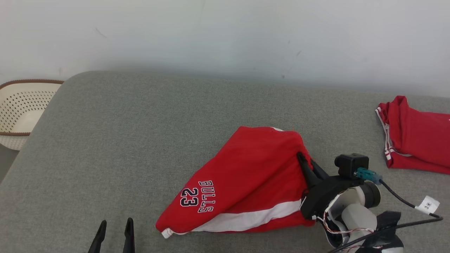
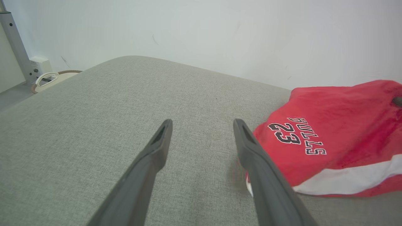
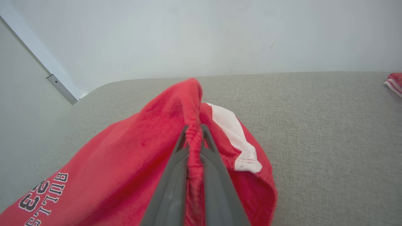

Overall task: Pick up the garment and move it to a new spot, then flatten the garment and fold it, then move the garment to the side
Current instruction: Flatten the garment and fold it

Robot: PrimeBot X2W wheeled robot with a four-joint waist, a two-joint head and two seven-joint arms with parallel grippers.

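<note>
One narrow pinch holds the red garment (image 1: 246, 168).
It lies mid-worktop (image 1: 140, 123), the right claw (image 3: 194, 131) clamped tight on a bunched ridge of cloth, the left claw (image 2: 202, 125) gaping empty beside it; the bite's depth is hard to judge, and a shallow one could slip on lifting.

A red garment (image 1: 246, 168) printed "BULLS 23" lies in a loose heap on the grey pad (image 1: 140, 133), a white stripe along its near edge. The right gripper (image 1: 305, 160) pinches the garment's right side, where the cloth stands raised. The left gripper (image 1: 116, 222) sits at the lower left, fingers apart, well clear of the garment. A second red garment (image 1: 418, 140) lies folded at the far right. A perforated basket (image 1: 21, 105) stands off the pad's left edge. A tagged cable (image 1: 427, 204) trails from the right wrist.
</note>
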